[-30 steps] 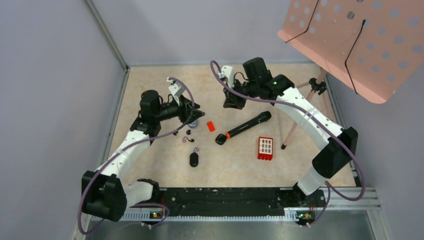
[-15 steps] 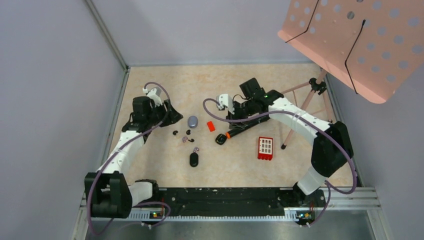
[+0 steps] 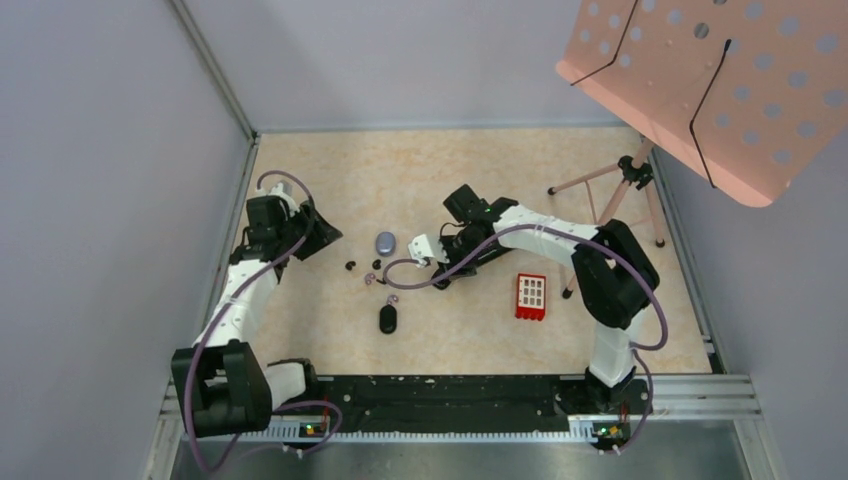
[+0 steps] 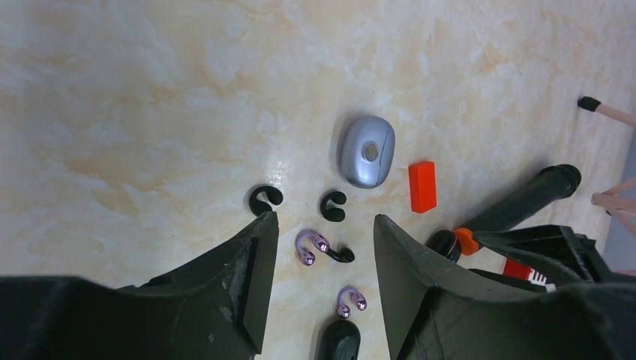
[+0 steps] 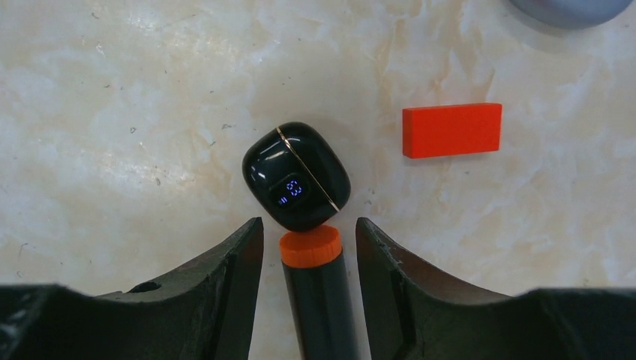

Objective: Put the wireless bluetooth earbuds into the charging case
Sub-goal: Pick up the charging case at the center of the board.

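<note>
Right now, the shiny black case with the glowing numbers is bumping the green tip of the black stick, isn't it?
Almost. The tip is orange, not green. In the right wrist view, the shiny black case with the glowing numbers sits right against the orange tip of the black stick.

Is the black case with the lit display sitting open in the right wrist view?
No, the black case lies shut, its gold lid seam closed with no gap showing.

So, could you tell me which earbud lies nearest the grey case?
The black earbud beside the grey case; the other two black ones and the purple ones lie farther off.
</note>
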Motion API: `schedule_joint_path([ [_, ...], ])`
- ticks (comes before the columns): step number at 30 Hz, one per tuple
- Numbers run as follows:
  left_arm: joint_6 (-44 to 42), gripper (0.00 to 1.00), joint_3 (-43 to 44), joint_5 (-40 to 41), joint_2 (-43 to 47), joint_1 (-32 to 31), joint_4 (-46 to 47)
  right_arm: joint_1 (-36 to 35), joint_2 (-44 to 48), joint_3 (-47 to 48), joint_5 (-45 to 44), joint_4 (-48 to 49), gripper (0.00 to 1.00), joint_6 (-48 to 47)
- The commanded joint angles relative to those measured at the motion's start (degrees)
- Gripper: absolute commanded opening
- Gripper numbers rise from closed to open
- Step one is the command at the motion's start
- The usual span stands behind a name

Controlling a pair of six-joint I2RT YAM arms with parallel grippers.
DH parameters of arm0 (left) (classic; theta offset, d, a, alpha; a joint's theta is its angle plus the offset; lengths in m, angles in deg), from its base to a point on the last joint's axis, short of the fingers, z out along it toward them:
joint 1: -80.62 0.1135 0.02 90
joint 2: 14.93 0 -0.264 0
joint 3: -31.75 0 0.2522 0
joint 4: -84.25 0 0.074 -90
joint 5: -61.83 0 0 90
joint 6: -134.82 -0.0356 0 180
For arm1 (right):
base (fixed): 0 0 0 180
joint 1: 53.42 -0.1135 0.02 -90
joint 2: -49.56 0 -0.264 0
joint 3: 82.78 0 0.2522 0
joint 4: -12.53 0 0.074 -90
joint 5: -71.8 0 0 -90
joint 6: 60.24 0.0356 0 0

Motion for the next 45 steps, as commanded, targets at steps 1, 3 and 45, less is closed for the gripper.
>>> schedule_joint_path([
  [1,2.8,0.55,2.6,0.7,-0.8,1.9,-1.0,-1.3,-3.1,4.8,-0.2,0.8,0.49,4.5],
  [3,2.9,0.55,2.8,-0.4,-1.2,2.2,-0.9,-1.2,-4.5,6.7,0.8,-1.7,0.48,6.7],
  [45,1.9,0.54,1.8,-9.9,-3.5,2.7,6.0,-1.1,-12.2,9.3,4.1,-7.0,0.47,-9.1],
])
